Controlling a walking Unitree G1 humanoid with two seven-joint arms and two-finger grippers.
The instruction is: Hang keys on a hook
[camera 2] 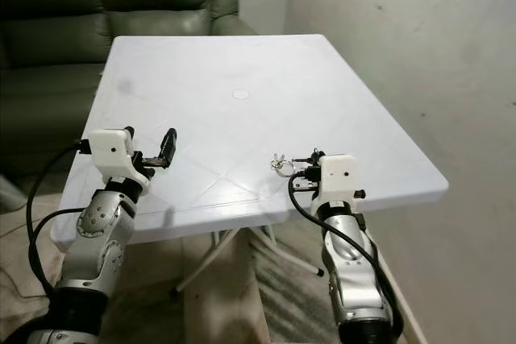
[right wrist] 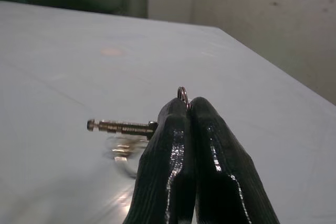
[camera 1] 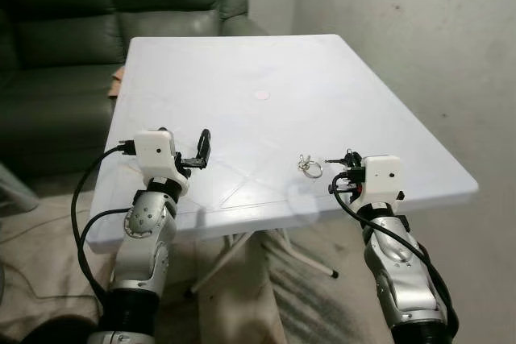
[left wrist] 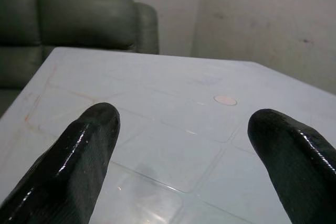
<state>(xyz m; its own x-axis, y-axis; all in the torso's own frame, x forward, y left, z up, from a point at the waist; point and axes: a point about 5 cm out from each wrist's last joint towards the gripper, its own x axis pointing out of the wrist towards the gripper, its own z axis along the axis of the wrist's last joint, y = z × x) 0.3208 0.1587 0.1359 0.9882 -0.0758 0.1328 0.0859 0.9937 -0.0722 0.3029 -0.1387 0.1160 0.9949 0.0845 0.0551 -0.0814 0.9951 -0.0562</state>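
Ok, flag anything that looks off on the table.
Nothing looks damaged or spilled. The keys are pinched in the shut right gripper just above the white table. The left gripper hovers open. No hook can be seen.

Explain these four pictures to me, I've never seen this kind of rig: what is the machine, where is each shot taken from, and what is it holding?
This is a humanoid robot with two silver arms. The two wide pictures come from cameras in its head, looking down at a white table beside a wall, with a dark sofa behind. The other two come from cameras on its wrists, looking along each claw's black fingers. The left claw is open over bare tabletop. The right claw is shut on the ring of a set of keys, near the table's front edge. A small round mark sits mid-table.
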